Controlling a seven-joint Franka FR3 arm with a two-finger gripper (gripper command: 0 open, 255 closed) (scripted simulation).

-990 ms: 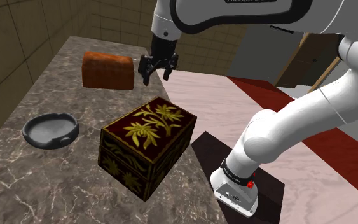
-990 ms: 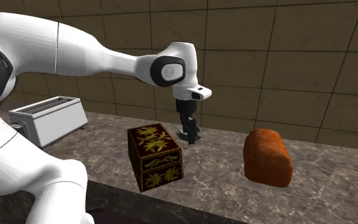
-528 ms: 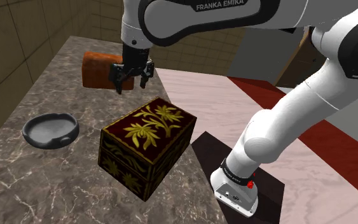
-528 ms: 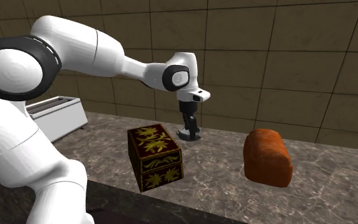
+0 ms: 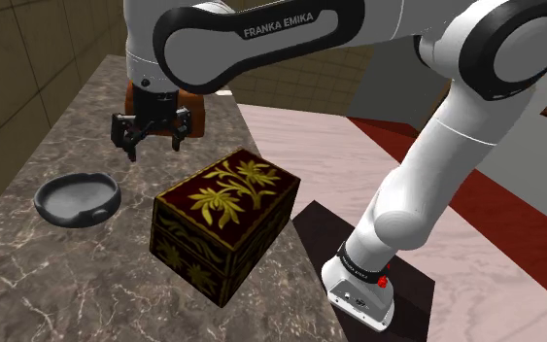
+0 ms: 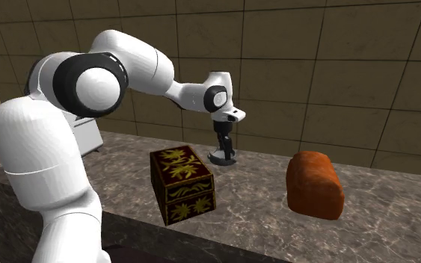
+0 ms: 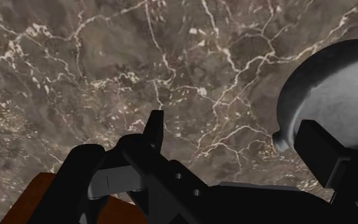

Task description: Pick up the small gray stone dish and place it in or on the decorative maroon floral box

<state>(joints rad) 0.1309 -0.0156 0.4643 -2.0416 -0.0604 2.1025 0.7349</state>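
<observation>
The small grey dish (image 5: 77, 197) rests on the marble counter (image 5: 86, 282) toward the shoulder view's left. The dark maroon box (image 5: 224, 219) with gold flowers stands shut beside it, nearer the stand. My gripper (image 5: 153, 144) hangs open above the counter, a little beyond the dish and clear of it. In the wrist view the dish (image 7: 336, 95) lies off to one side, just past one fingertip (image 7: 317, 143), and bare marble shows between the fingers. From the second exterior view the gripper (image 6: 223, 148) hovers just above the dish (image 6: 217, 161), behind the box (image 6: 182, 183).
A brown bread loaf (image 6: 315, 185) sits on the counter on the second exterior view's right, its corner showing behind the hand (image 5: 195, 105). The counter's edge runs beside the box, with the stand (image 5: 363, 291) below it. A tiled wall backs the counter.
The open gripper has swept to the shoulder view's left, from the counter's edge past the loaf to near the dish. Dish, box and loaf have stayed put.
</observation>
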